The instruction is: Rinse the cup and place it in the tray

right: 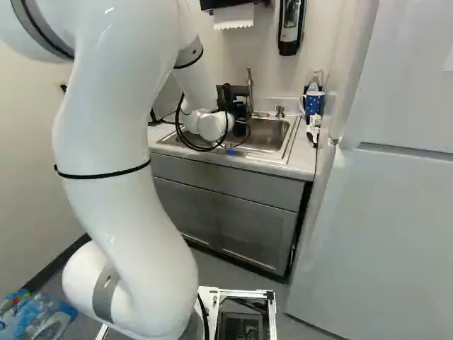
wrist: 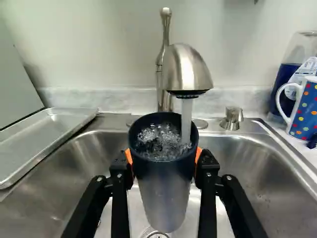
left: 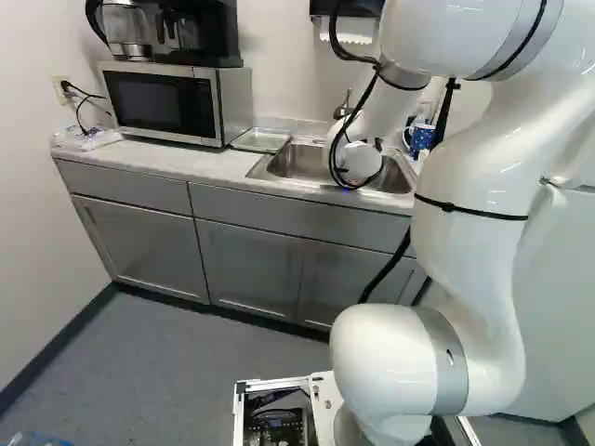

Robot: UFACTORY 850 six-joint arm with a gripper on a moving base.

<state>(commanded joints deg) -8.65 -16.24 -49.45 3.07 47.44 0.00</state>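
Over the sink, the black gripper (right: 239, 105) shows in part behind the white wrist in the right base view. In the wrist view the gripper (wrist: 164, 161) has its orange pads on two opposite sides of a dark blue cup (wrist: 163, 193), shut on it. The cup is upright with its open top up, over the sink drain. From the faucet (wrist: 187, 69) a stream of water runs into the cup, where it bubbles. A metal tray (wrist: 44, 136) lies on the counter beside the sink (wrist: 247, 158); the same tray (left: 261, 140) is next to the microwave in the left base view.
A dotted blue mug (wrist: 304, 109) and a clear-topped container (wrist: 292, 67) stand on the sink's other side from the tray. The microwave (left: 163, 102) carries a coffee maker (left: 177, 32). A tall white refrigerator (right: 382, 198) stands right of the counter in the right base view.
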